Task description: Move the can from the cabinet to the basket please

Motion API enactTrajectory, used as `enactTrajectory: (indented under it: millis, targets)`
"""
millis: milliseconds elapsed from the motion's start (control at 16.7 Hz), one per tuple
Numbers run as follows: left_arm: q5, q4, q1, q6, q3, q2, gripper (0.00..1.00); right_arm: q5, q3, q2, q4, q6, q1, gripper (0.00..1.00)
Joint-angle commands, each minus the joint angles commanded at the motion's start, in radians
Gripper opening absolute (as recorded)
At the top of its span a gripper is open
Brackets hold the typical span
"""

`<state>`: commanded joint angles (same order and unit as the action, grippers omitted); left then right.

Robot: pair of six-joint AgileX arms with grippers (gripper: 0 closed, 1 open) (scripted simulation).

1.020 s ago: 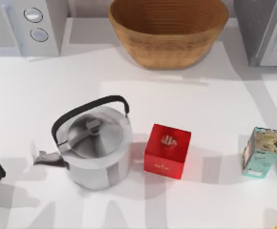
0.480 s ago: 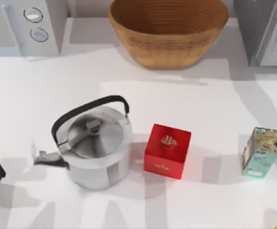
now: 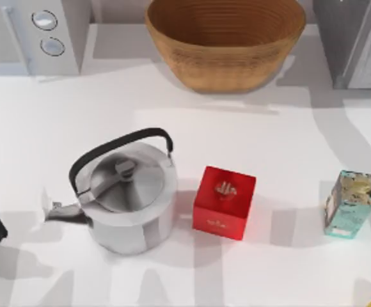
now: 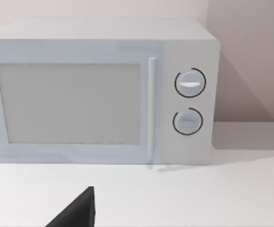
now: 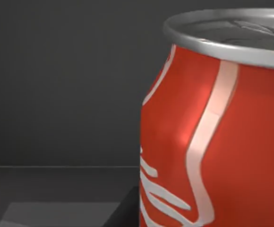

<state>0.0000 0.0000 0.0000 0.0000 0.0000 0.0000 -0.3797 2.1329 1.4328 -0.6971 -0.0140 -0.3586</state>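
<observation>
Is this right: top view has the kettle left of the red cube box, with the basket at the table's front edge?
Not quite. In the top view the kettle does sit left of the red cube box, but the basket stands at the back of the table, not its front edge.

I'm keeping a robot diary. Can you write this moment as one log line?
can: upright, close before right wrist camera, dark grey walls behind | basket: no can inside | left arm: facing white microwave | step: can not yet moved

Bright table [image 3: 288, 147] — soft grey shadows; can [image 5: 212, 142] sharp against dim, dark surroundings.
</observation>
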Motion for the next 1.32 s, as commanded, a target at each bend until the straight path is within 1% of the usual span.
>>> enactTrajectory:
  millis: [180, 300, 420, 600, 1080, 1200, 1320]
  targets:
    - [0.000, 0.000, 0.000, 0.000, 0.000, 0.000, 1.00, 0.021, -0.094, -0.074, 0.039, 0.001, 0.015, 0.00]
    - [0.000, 0.000, 0.000, 0.000, 0.000, 0.000, 1.00, 0.044, -0.210, -0.156, 0.080, 0.002, 0.034, 0.00]
    - [0.000, 0.000, 0.000, 0.000, 0.000, 0.000, 1.00, 0.071, -0.369, -0.259, 0.130, 0.004, 0.060, 0.00]
    - [0.000, 0.000, 0.000, 0.000, 0.000, 0.000, 1.00, 0.120, -0.678, -0.448, 0.219, 0.007, 0.109, 0.00]
    - [0.000, 0.000, 0.000, 0.000, 0.000, 0.000, 1.00, 0.271, -1.625, -1.025, 0.497, 0.013, 0.257, 0.00]
    - [0.000, 0.000, 0.000, 0.000, 0.000, 0.000, 1.00, 0.306, -1.811, -1.155, 0.561, 0.013, 0.289, 0.00]
    - [0.000, 0.000, 0.000, 0.000, 0.000, 0.000, 1.00, 0.337, -1.956, -1.269, 0.617, 0.014, 0.318, 0.00]
